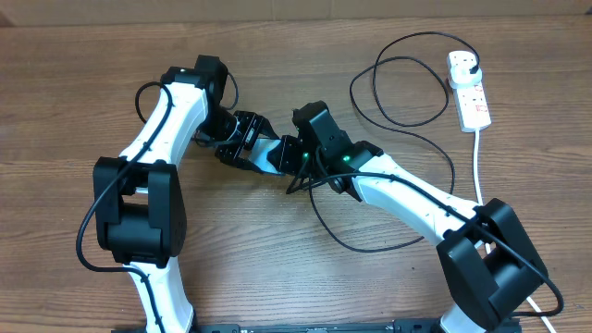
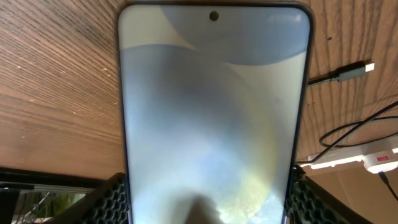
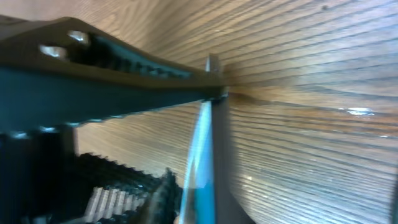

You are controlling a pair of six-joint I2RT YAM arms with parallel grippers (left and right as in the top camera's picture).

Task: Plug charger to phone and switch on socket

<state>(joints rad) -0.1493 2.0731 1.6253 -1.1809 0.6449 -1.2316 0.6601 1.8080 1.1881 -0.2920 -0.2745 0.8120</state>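
My left gripper (image 1: pixel 242 141) is shut on the phone (image 1: pixel 270 159), its fingers (image 2: pixel 205 199) on the two long edges. The light screen (image 2: pixel 211 112) faces that camera and fills the view. My right gripper (image 1: pixel 305 157) is right at the phone's other end. In the right wrist view its fingers (image 3: pixel 193 134) lie against the phone, seen edge-on (image 3: pixel 202 174); I cannot tell whether they grip it. The charger cable (image 1: pixel 407 129) loops over the table, and its plug (image 1: pixel 467 63) sits in the socket (image 1: pixel 470 92). The connector tip (image 2: pixel 356 70) lies free on the wood.
The socket's thick white cord (image 1: pixel 478 166) runs down the right side towards the front edge. Cable loops lie under and beside my right arm. The socket also shows in the left wrist view (image 2: pixel 376 160). The table (image 1: pixel 74 92) is brown wood.
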